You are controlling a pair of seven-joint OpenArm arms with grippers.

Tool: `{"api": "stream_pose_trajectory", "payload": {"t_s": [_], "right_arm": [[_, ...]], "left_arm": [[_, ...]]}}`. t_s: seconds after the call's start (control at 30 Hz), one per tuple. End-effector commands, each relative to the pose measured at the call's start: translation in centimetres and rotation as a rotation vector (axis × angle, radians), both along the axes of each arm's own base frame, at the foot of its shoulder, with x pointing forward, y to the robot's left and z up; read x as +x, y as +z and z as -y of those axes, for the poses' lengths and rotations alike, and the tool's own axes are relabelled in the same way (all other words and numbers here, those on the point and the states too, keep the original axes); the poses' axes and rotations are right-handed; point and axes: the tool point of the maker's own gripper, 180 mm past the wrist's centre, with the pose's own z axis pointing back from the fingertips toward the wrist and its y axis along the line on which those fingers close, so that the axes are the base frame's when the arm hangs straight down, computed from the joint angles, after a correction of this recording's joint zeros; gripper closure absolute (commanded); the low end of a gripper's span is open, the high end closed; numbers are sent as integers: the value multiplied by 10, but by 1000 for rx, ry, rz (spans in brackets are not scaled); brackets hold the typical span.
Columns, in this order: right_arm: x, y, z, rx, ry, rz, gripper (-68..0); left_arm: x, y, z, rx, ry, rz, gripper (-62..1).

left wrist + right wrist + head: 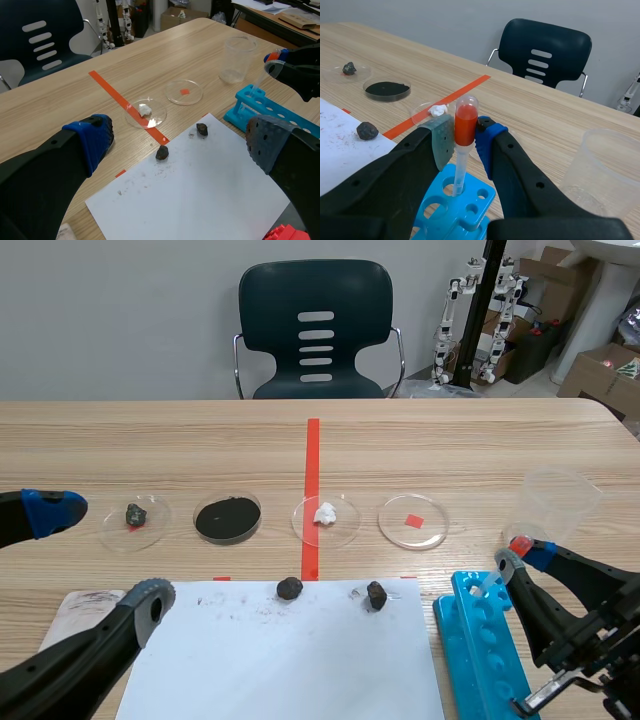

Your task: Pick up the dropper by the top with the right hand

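The dropper (465,125) has a red bulb on top and a clear stem, and it stands upright in a hole of the blue rack (462,212). My right gripper (465,142) is shut on the dropper's bulb, with one pad pressed to each side. In the scene view the same gripper (520,558) holds the dropper (517,544) over the far end of the rack (478,640), at the right of the table. My left gripper (100,558) hangs open over the table's left side with nothing between its fingers (92,137).
A clear plastic cup (560,502) stands just beyond the rack. Several petri dishes lie in a row: one with a dark stone (135,515), one with black powder (228,518), one with a white lump (325,513). Two dark stones (289,588) lie on white paper (290,650).
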Motion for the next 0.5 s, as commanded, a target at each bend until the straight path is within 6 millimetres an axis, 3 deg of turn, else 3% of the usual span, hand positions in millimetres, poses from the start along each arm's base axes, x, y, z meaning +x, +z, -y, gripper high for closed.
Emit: {"api": "stream_pose_trajectory", "payload": {"t_s": [0.0,0.47], "right_arm": [[5,11,1,14,0,42,-110],[6,12,7,1,-18,49,-156]], "left_arm": [[1,6,1,-26,2,14,-559],[1,6,1,-26,2,14,-559]]}}
